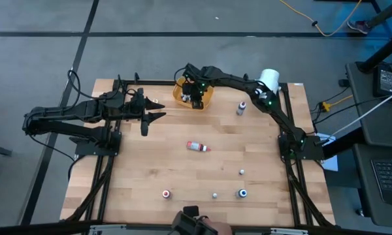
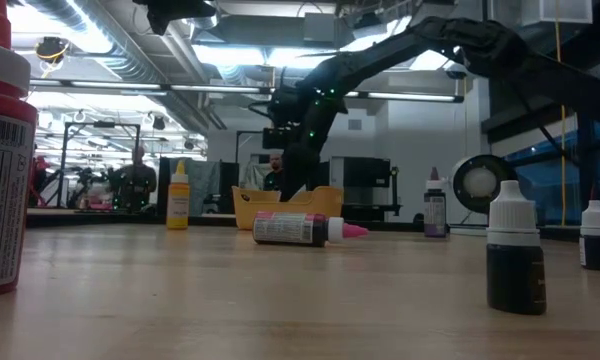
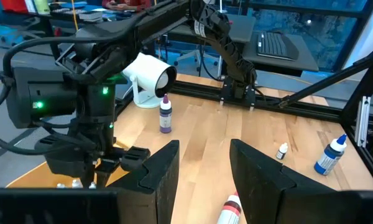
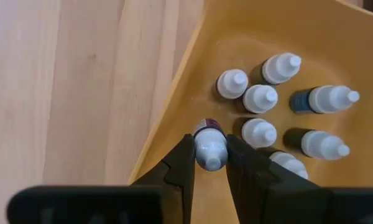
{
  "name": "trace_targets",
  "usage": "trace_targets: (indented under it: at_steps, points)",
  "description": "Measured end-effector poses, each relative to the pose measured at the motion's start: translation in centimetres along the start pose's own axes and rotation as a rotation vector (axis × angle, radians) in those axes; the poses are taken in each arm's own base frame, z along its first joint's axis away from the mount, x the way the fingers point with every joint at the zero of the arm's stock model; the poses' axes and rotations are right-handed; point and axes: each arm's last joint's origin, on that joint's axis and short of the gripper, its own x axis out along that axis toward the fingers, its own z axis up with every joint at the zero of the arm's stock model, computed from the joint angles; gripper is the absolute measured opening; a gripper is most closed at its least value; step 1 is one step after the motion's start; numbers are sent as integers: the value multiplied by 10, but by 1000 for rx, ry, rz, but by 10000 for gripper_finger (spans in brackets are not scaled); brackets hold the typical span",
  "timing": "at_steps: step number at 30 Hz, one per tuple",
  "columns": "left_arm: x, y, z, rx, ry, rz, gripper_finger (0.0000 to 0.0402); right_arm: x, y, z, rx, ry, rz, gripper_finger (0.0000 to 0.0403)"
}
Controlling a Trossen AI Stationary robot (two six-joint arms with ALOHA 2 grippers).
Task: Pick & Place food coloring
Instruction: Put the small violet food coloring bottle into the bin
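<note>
Right hand (image 4: pixel 210 163) is hanging over the orange bowl (image 1: pixel 208 99), fingers clamping a tiny white-topped food coloring bottle (image 4: pixel 209 148) just above the bowl floor (release not yet made). Several white-capped bottles (image 4: pixel 260 98) are already sitting inside the bowl, so the task is looking partly done. Left to collect on the bench (image 1: pixel 144 170): a red bottle lying on its side (image 1: pixel 196 146) mid-bench, a purple-topped bottle (image 1: pixel 240 108) standing near the white cylinder (image 1: pixel 269 79), plus two large ones and two small ones toward the near edge (image 1: pixel 242 193). Left hand (image 1: pixel 152 111) is waiting above the bench's left side, well apart from the bowl, fingers partly spread and holding nothing.
</note>
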Motion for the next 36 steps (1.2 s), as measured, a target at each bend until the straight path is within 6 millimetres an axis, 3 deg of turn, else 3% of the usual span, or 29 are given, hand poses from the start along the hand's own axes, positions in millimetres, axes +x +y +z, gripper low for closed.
trace_targets:
  at_steps: [36]
  points:
    - [0, 0, 0, 0, 0, -1, 139, 18, -2, -1, 23, 4, -29, 87]
